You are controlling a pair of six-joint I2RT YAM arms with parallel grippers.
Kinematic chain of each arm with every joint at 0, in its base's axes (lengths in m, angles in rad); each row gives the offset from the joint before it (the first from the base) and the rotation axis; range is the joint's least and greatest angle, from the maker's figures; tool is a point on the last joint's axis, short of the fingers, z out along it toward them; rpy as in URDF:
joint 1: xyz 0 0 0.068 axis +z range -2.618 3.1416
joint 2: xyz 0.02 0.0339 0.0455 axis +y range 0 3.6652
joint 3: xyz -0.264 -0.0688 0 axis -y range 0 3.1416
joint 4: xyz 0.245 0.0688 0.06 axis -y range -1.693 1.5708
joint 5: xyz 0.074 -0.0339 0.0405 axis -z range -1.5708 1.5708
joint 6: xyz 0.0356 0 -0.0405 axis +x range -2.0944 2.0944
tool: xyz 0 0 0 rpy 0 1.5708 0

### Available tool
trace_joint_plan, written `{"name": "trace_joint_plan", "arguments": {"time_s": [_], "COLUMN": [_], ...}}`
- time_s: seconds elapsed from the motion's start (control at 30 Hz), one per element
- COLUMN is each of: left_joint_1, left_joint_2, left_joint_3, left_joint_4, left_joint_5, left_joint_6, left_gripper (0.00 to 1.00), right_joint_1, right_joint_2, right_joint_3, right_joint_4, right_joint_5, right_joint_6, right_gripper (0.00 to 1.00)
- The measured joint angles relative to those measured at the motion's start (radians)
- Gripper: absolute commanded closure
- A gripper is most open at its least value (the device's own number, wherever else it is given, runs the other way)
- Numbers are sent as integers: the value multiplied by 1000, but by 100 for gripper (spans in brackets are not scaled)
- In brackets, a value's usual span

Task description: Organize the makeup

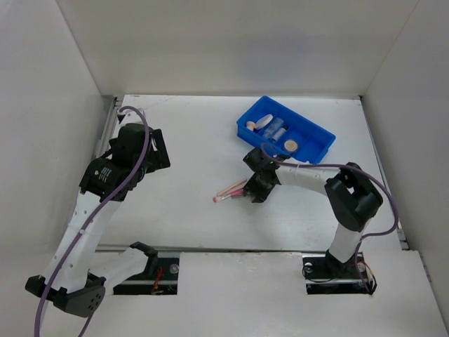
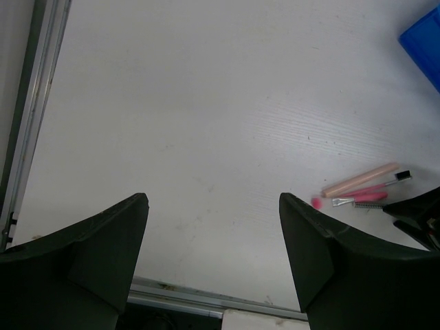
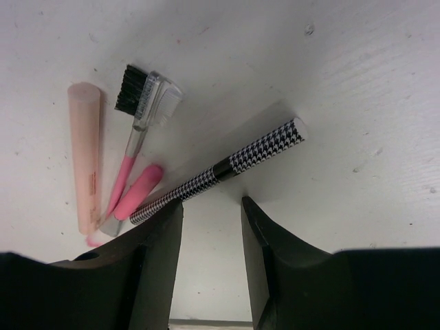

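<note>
On the table lie a houndstooth-patterned thin pencil (image 3: 227, 167), a pink stick (image 3: 137, 192), a pink-handled brush (image 3: 135, 135) and a beige tube (image 3: 84, 158). They form a small cluster (image 1: 229, 192) at mid-table. My right gripper (image 3: 212, 203) hovers low over the pencil, open, with nothing between its fingers. Its left fingertip (image 3: 172, 210) covers part of the pencil's edge. The blue bin (image 1: 316, 133) holds a round puff (image 1: 249, 125), two clear vials (image 1: 272, 127) and a compact (image 1: 290, 145). My left gripper (image 2: 213, 199) is open and empty at the left, far from the cluster.
White walls enclose the table on three sides. A metal rail (image 2: 27, 117) runs along the left edge. In the left wrist view the beige tube (image 2: 361, 180) lies at the right, beside my right gripper (image 2: 419, 216), with a bin corner (image 2: 423, 41) above.
</note>
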Motion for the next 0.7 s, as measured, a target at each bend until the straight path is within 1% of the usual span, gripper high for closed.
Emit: {"name": "trace_joint_plan", "arguments": {"time_s": [0.13, 0.37, 0.7], "left_joint_1": [0, 0, 0], "left_joint_2": [-2, -2, -1], "left_joint_3": [-2, -2, -2], "left_joint_4": [-1, 0, 1], "left_joint_5": [-1, 0, 0], "left_joint_6": [7, 11, 18], "left_gripper": [26, 26, 26], "right_joint_1": [-11, -83, -82], "right_joint_2": [-9, -24, -21], "right_joint_3": [-3, -13, 8], "right_joint_4": [-8, -8, -27], "right_joint_5": [38, 78, 105], "right_joint_6": [16, 24, 15], "right_gripper": [55, 55, 55]}}
